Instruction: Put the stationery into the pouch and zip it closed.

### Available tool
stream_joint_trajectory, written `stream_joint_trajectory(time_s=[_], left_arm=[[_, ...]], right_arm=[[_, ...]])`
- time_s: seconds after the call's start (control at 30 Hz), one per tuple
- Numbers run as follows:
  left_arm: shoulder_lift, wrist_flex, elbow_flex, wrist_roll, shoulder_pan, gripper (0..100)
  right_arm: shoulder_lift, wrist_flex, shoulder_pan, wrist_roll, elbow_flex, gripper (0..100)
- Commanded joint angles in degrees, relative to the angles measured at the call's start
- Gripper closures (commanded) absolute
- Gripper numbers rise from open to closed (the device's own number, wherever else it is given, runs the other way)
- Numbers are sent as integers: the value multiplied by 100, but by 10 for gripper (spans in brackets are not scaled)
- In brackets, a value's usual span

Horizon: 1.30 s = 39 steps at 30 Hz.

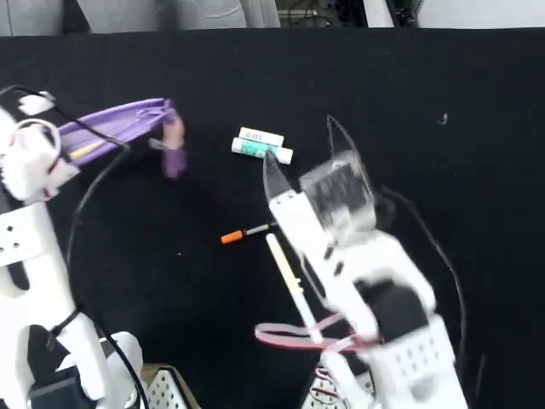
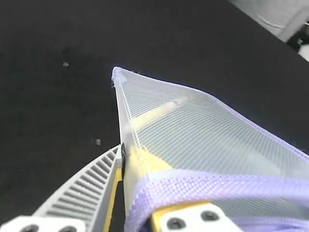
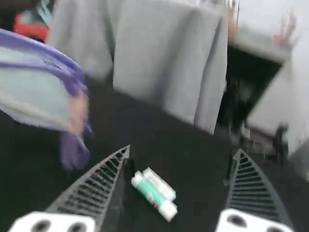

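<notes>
The right gripper (image 3: pixel 182 153) hangs with its jaws wide apart over the glue stick (image 3: pixel 154 191), which lies on the table (image 1: pixel 426 85) at about twelve o'clock from the centre in the high view. The left gripper (image 2: pixel 124 164) is clamped on one edge of the mesh pouch (image 1: pixel 119 122), held up at ten o'clock. An orange-tipped pen (image 1: pixel 245 232) and a pale yellow pen lie toward six o'clock of the glue stick. The stick is round, so an off-centre squeeze may roll it away or squirt it out. The pouch hangs from one pinch, so its mouth may sag shut and the stick could catch the rim and drop.
</notes>
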Motion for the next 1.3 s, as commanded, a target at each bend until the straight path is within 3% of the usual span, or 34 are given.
stream_joint_trajectory(time_s=[0.0, 0.2, 0.37, 0.6, 0.97, 1.27], left_arm=[[-35, -141, -22, -325, -356, 970], [-35, -853, 690, -334, -716, 970], [-35, -976, 822, -325, -708, 970], [-35, -985, 927, -299, -690, 970], [-35, -985, 1112, -299, -75, 970], [-35, -985, 1112, -299, -48, 970]], right_arm=[[1578, 229, 448, -211, -892, 694], [3284, 923, 475, -1081, -1965, 694], [4505, 1697, 712, -1705, -2466, 694], [5622, 2031, 1354, -2585, -2905, 694], [6695, 2013, 1336, -4826, -2941, 695], [7204, 1943, 1319, -5257, -3073, 695]])
